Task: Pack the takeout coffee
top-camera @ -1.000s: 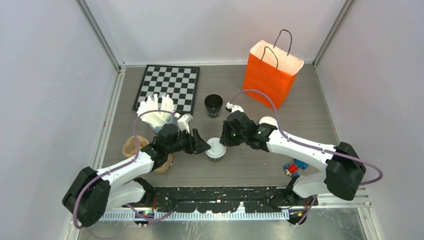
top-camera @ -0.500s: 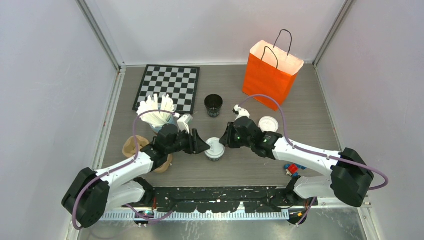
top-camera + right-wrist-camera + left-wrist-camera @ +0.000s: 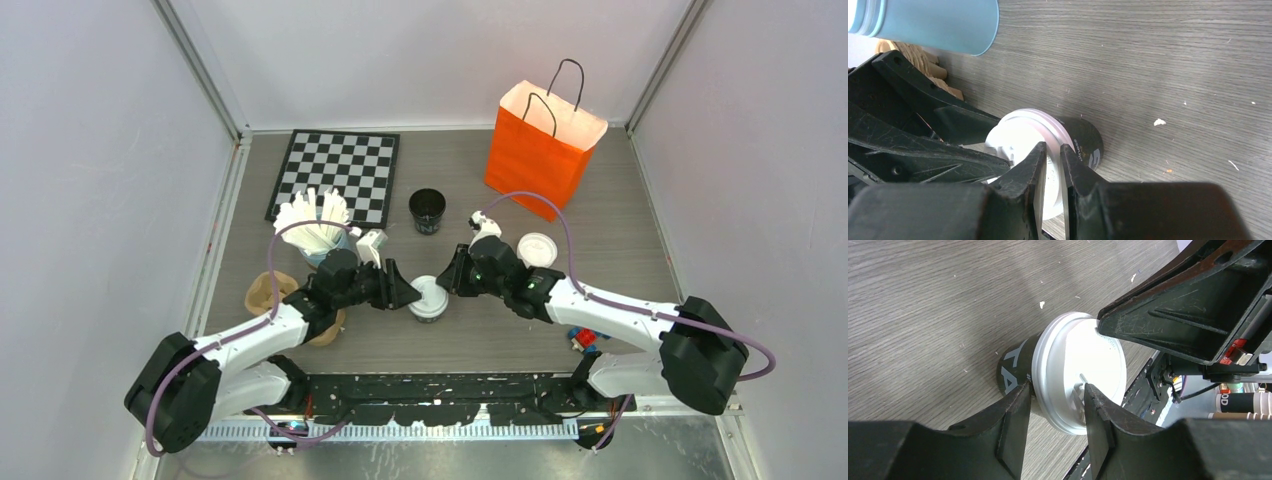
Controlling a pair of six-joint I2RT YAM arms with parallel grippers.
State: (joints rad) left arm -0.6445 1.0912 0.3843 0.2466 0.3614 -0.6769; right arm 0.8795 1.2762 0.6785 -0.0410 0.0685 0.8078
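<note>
A black paper cup with pale print and a white lid (image 3: pixel 430 298) stands on the table between both grippers. My left gripper (image 3: pixel 405 292) reaches it from the left. In the left wrist view its jaws (image 3: pixel 1055 387) straddle the lid's rim (image 3: pixel 1078 355), one finger on the cup's side (image 3: pixel 1010 372), the other over the lid. My right gripper (image 3: pixel 453 280) is at the lid's right edge, with its jaws (image 3: pixel 1053 146) nearly closed over the lid (image 3: pixel 1018 130). A second black cup (image 3: pixel 427 211) stands open behind. A loose white lid (image 3: pixel 537 248) lies to the right.
An orange paper bag (image 3: pixel 545 145) stands open at the back right. A chessboard (image 3: pixel 335 175) lies at the back left. A light-blue cup of white sticks (image 3: pixel 318 225) and a wicker piece (image 3: pixel 268 293) are by my left arm. Small red and blue blocks (image 3: pixel 590 335) lie front right.
My right arm swung its wrist to the right and lower, uncovering the loose white lid, while its fingertips stayed at the lidded cup. My left arm and the cup have not moved.
</note>
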